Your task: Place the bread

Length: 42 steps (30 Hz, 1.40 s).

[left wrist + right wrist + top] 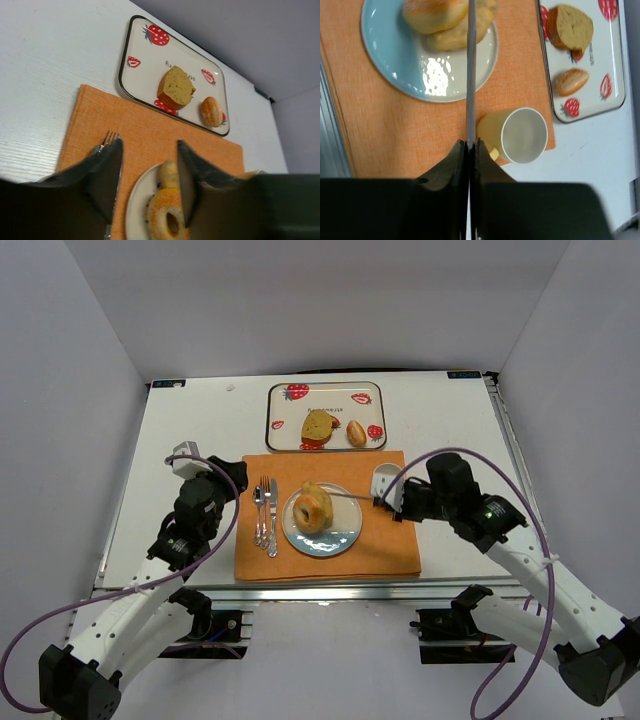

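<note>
A sugared ring bun (311,510) and a long roll lie stacked on a light blue plate (341,539) on the orange placemat (390,550). My right gripper (392,502) is shut on a thin metal utensil (355,498) whose tip reaches the breads; the right wrist view shows it edge-on (470,75) over the plate (385,60). My left gripper (234,478) is open and empty at the mat's left side; its wrist view shows the ring bun (167,220) and the roll (169,173) between its fingers.
A strawberry-print tray (280,430) at the back holds a bread slice (319,427) and a small roll (356,432). A yellow cup (385,480) stands upright by the right gripper. A fork (259,510) and a knife (270,525) lie left of the plate.
</note>
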Each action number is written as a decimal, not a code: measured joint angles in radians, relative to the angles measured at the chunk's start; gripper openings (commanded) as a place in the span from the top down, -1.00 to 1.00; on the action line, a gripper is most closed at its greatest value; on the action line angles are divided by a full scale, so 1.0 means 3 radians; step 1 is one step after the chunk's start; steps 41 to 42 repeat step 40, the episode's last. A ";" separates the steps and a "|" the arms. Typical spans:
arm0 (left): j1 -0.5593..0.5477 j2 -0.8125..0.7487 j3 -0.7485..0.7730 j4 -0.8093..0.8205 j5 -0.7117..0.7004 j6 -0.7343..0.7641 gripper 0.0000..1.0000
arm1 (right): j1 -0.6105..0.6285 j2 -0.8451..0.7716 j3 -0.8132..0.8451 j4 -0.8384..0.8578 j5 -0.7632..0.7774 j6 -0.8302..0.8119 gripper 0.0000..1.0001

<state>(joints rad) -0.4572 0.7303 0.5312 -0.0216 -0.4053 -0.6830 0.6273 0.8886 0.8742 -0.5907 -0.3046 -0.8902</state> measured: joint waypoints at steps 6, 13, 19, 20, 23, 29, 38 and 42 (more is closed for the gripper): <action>0.0000 0.0001 0.0000 0.0003 0.0070 0.0008 0.62 | -0.0731 0.0332 0.0268 0.0493 0.0142 0.1120 1.00; 0.0008 0.0196 0.0000 0.0048 0.0331 0.0058 -0.16 | -0.1812 0.0834 0.0019 0.1527 0.0837 0.2182 1.00; 0.0011 0.0519 0.0000 0.0132 0.0731 0.0046 -0.47 | -0.2293 0.1759 -0.0258 0.1839 0.0909 0.2571 0.93; 0.0011 0.0535 0.0000 0.0140 0.0773 0.0046 -0.49 | -0.2335 0.1874 -0.0281 0.1893 0.0903 0.2597 0.76; 0.0011 0.0543 0.0000 0.0151 0.0858 0.0047 -0.50 | -0.2388 0.2108 -0.0290 0.2098 0.0872 0.2600 0.09; 0.0011 0.0543 0.0000 0.0160 0.0898 0.0047 -0.50 | -0.2426 0.2286 -0.0299 0.2169 0.0752 0.2415 -0.63; 0.0013 0.0598 0.0000 0.0226 0.1040 0.0071 -0.50 | -0.2544 0.2238 0.0031 0.1654 0.0820 0.2263 -0.79; 0.0013 0.0646 0.0000 0.0262 0.1114 0.0086 -0.50 | -0.2543 0.2150 0.0209 0.1544 0.0832 0.2252 -0.79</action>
